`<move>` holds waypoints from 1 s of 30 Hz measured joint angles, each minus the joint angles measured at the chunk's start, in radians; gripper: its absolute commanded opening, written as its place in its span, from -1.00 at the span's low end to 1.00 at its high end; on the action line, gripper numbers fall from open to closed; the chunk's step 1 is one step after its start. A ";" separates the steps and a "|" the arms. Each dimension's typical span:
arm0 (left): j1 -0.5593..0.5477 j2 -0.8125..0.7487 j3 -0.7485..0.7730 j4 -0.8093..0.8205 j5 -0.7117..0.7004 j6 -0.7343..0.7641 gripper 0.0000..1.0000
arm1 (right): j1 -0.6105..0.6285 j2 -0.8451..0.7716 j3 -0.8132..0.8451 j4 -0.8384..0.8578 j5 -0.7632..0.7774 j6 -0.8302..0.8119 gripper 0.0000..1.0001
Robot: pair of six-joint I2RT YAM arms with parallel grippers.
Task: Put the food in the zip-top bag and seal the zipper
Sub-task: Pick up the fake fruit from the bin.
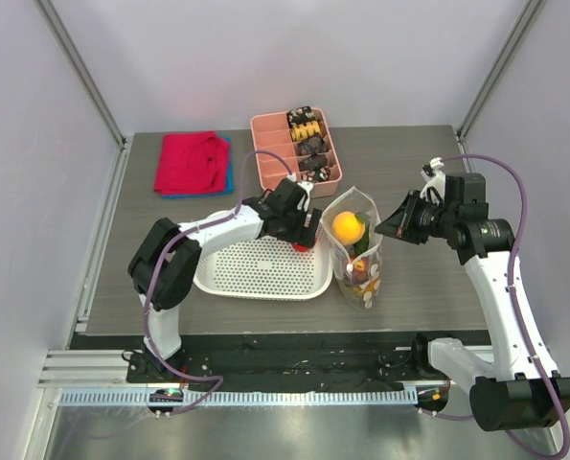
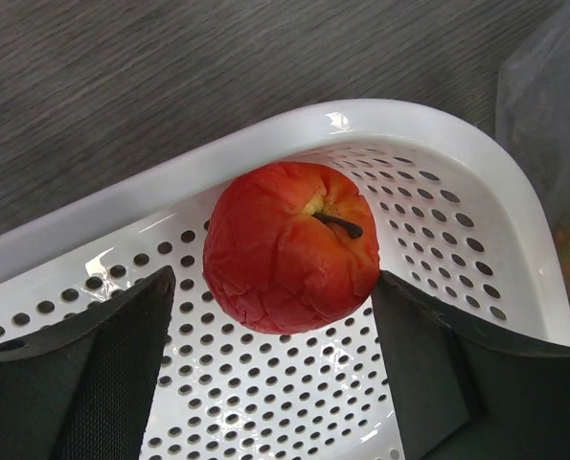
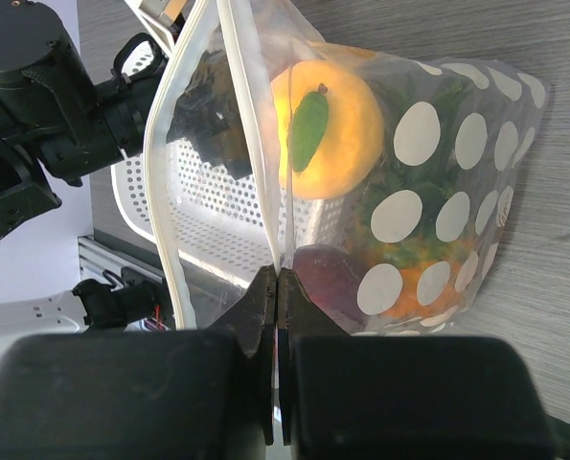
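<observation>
In the white basket's (image 1: pixel 256 280) two o'clock corner, the left gripper (image 1: pixel 307 238) stands released, jaws apart either side of the small bright red apple (image 2: pixel 289 247), while at the basket's three o'clock the upright zip-top bag (image 1: pixel 363 280) holds the orange peach (image 1: pixel 349 226), its mouth edge pinched by the clenched right gripper (image 3: pixel 278 287).

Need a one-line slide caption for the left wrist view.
Left fingers open around a red apple in the corner of the white perforated basket.

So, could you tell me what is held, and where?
The right fingers pinch the bag by its mouth edge; the left fingers flank the red apple without gripping.
</observation>
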 measured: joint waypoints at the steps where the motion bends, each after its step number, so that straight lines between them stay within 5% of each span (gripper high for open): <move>1: 0.000 0.003 0.000 0.002 -0.003 0.001 0.55 | 0.000 0.000 0.000 0.000 0.000 0.000 -0.98; 12: -0.002 0.006 0.000 0.028 0.019 0.026 0.02 | 0.000 0.000 0.000 0.000 -0.003 -0.003 -0.98; 19: -0.005 -0.026 0.008 -0.006 0.072 0.040 -0.02 | 0.000 0.002 0.000 0.000 -0.004 -0.011 -0.97; 24: -0.005 -0.216 -0.003 -0.069 0.087 0.068 -0.01 | 0.000 0.005 0.000 -0.001 -0.008 -0.023 -0.98; 30: -0.005 -0.364 0.196 -0.111 0.135 0.080 0.03 | 0.000 0.005 0.000 -0.001 -0.014 -0.029 -0.98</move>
